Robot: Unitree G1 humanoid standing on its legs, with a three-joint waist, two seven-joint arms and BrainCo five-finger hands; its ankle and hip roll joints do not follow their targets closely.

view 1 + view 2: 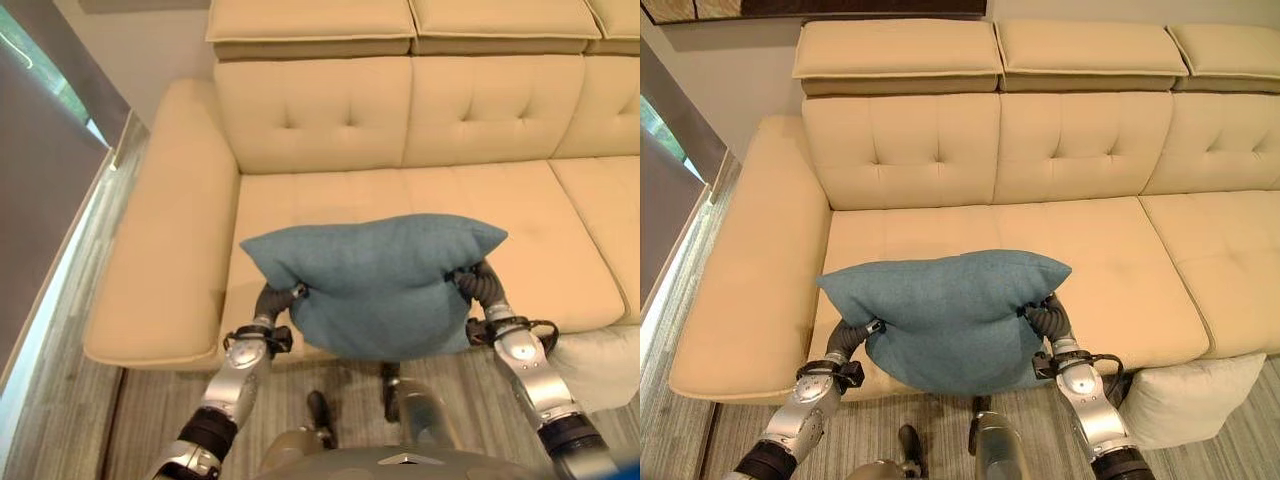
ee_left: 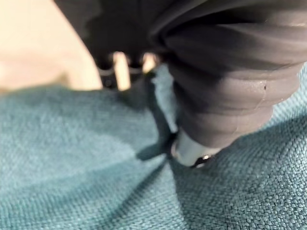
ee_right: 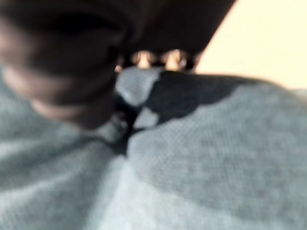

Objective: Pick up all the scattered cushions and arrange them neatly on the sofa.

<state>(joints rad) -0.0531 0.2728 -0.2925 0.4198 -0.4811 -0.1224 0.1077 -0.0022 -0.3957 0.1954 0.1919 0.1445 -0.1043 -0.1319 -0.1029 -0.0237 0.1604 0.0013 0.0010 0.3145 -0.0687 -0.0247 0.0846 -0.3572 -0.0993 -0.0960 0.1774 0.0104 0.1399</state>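
Both arms are reaching forward, left hand [image 2: 192, 148] and right hand [image 3: 120, 117] pinching into fabric from opposite sides, wrists bent inward.

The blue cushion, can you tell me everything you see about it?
The blue cushion is a soft, teal-blue pillow of woven cloth, roughly rectangular with pointed corners. It is held up over the front edge of the beige sofa, one side gripped by the left hand, the other by the right hand. The cloth puckers where both press in.
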